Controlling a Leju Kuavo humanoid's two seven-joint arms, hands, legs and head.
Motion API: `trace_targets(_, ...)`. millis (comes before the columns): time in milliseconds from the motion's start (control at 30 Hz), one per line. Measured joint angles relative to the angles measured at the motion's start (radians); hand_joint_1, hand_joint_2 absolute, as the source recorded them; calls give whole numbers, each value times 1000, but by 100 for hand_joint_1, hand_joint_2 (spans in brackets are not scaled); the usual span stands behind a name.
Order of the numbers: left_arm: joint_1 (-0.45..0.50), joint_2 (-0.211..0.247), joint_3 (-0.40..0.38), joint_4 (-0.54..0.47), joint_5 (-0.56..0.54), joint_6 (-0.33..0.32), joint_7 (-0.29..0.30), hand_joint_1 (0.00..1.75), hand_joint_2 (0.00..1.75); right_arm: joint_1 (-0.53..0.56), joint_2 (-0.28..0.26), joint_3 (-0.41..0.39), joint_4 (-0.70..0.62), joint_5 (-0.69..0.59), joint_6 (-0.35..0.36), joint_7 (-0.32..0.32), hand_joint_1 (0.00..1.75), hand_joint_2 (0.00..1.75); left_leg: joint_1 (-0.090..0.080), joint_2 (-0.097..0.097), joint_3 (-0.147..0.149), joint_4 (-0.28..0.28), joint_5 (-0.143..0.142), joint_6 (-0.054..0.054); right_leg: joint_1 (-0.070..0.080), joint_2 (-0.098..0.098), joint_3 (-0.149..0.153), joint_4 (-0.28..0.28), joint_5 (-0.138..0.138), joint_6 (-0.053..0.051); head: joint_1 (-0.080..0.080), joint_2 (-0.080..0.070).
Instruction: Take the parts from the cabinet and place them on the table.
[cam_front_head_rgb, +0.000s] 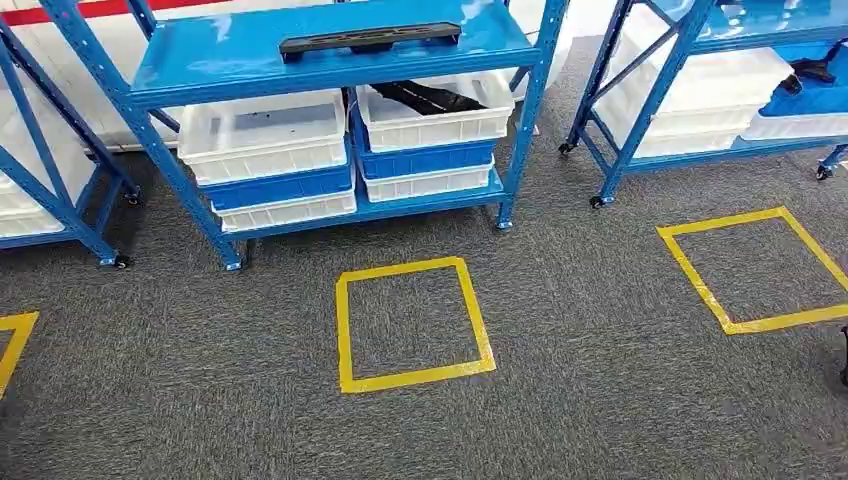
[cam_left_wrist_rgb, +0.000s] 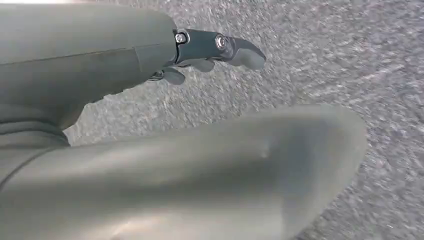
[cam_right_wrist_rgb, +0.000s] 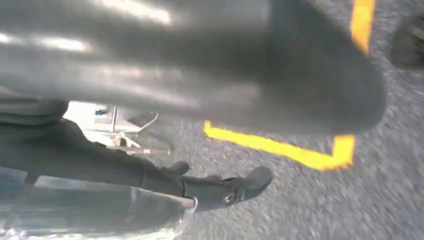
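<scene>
A long black part lies flat on the top shelf of the blue cabinet straight ahead. Another black part rests in a white bin on the shelf below. My left hand hangs over grey carpet, its fingers stretched out apart from the thumb, with nothing in it. My right hand also hangs above the carpet. Its dark fingers are extended away from the blurred thumb, and it holds nothing.
A second white bin sits left of the first, over stacked blue and white bins. Another blue rack with bins stands at the right. Yellow tape squares mark the carpet; tape lies under my right hand.
</scene>
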Motion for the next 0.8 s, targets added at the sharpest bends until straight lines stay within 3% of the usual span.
trace_targets(33, -2, 3, 4, 0, 2, 1, 0, 0, 0, 4, 5, -1, 8, -1, 3, -2, 0, 0, 1, 2, 18, 15, -25, -11, 4, -21, -20, -31, 83, 11, 16, 0)
trace_targets(67, -3, 3, 5, -1, 3, 2, 0, 0, 0, -4, 2, -2, 7, 0, 5, -3, 0, 0, -8, 5, 16, -1, -30, -17, 10, -12, 3, -14, 47, -39, 15, 0)
trace_targets(100, -6, 2, 5, 0, 3, 6, 3, 0, 0, -5, 0, -2, 7, 0, 6, -3, 0, 0, -7, 6, 33, -12, -35, -19, 9, -5, -1, -15, 51, -54, -5, 0)
trace_targets(133, -10, 2, 5, -1, 3, 14, 5, 0, 0, -6, -1, -2, 7, 5, 7, -5, 0, 0, -2, 7, 38, -10, -26, -22, -2, -7, 6, -14, 43, -65, -7, 0)
trace_targets(167, -18, -3, 6, -1, 3, 32, 16, 0, 0, -8, -1, -2, 6, 11, 10, -7, 0, 0, 4, 4, 9, 41, 13, -28, 2, -4, 21, -16, 36, -73, -11, 0)
trace_targets(200, -25, -12, 7, -1, 3, 52, 30, 0, 0, -6, -1, -2, 6, 16, 10, -10, 0, 0, 10, 6, -42, 140, 58, -32, 0, -4, 42, -33, 28, -84, -14, 0)
trace_targets(233, -32, -22, 9, 0, 3, 74, 37, 0, 0, -6, 0, -2, 6, 18, 10, -11, 0, 0, 10, 7, -105, 236, 87, -34, 4, -4, 65, -48, 20, -95, -14, 0)
trace_targets(267, -34, -29, 10, 0, 3, 84, 44, 0, 0, -9, 1, -2, 6, 19, 10, -11, 0, 0, 9, 9, -165, 303, 68, -36, 7, -4, 89, -64, 13, -106, -15, 0)
trace_targets(300, -35, -35, 11, 0, 4, 90, 46, 0, 0, -12, 2, -2, 6, 19, 10, -12, 0, 0, 9, 9, -208, 333, 20, -37, 9, 0, 113, -79, 4, -111, -16, 0)
trace_targets(367, -35, -45, 17, 1, 9, 90, 47, 0, 0, -14, 3, -2, 6, 19, 10, -15, 0, 0, 9, 9, -268, 330, -97, -39, 16, 11, 164, -98, -17, -113, -15, 0)
trace_targets(400, -35, -47, 21, 2, 13, 90, 47, 0, 0, -14, 4, -2, 6, 19, 10, -16, 0, 0, 9, 10, -284, 307, -119, -36, 18, 15, 185, -100, -29, -112, -16, 0)
trace_targets(433, -35, -50, 22, 3, 14, 90, 46, 0, 0, -14, 4, -2, 6, 19, 10, -16, 0, 0, 8, 10, -290, 259, -102, -32, 19, 24, 209, -98, -45, -112, -16, 0)
trace_targets(467, -35, -50, 23, 3, 16, 89, 45, 0, 0, -14, 5, -3, 6, 18, 11, -17, 0, 0, 5, 10, -288, 197, -35, -23, 23, 24, 229, -99, -60, -111, -16, 0)
trace_targets(500, -35, -51, 26, 3, 18, 88, 45, 0, 0, -13, 5, -3, 6, 16, 11, -17, 0, 0, -1, 10, -285, 130, 72, -9, 27, 23, 238, -102, -73, -110, -19, 0)
trace_targets(533, -34, -50, 29, 3, 22, 86, 42, 0, 0, -12, 12, -3, 8, 12, 13, -19, 0, 0, -8, 10, -292, 67, 201, 10, 25, 24, 249, -102, -84, -109, -16, 0)
trace_targets(567, -33, -50, 31, 3, 22, 79, 34, 0, 0, -15, 12, -5, 8, 8, 17, -24, 0, 0, -20, 0, -296, 60, 222, 19, 33, 36, 260, -101, -98, -101, -20, 0)
trace_targets(633, -40, -52, 33, 3, 24, 71, 28, 0, 0, -29, 13, -8, 6, 5, 24, -27, 0, 0, -26, -7, -289, 68, 220, 16, 36, 36, 267, -107, -117, -92, -20, 0)
trace_targets(667, -48, -53, 33, 3, 24, 70, 25, 0, 0, -30, 13, -8, 6, 5, 25, -31, 0, 0, -31, -9, -270, 62, 219, 21, 34, 37, 279, -121, -121, -85, -24, 0)
trace_targets(700, -52, -53, 33, 3, 24, 70, 24, 0, 0, -32, 13, -8, 5, 8, 26, -34, 0, 0, -18, -10, -255, 35, 229, 25, 35, 31, 294, -112, -128, -83, -20, 0)
trace_targets(733, -54, -59, 33, 3, 24, 69, 24, 0, 0, -34, 10, -8, 5, 12, 29, -35, 0, 0, -24, -8, -246, 30, 225, 30, 37, 24, 278, -76, -144, -88, -20, 0)
trace_targets(800, -55, -59, 34, 3, 23, 70, 25, 0, 0, -35, 11, -8, 5, 19, 32, -35, 0, 0, -26, -5, -239, 30, 216, 38, 38, 22, 188, 69, -208, -106, -16, 0)
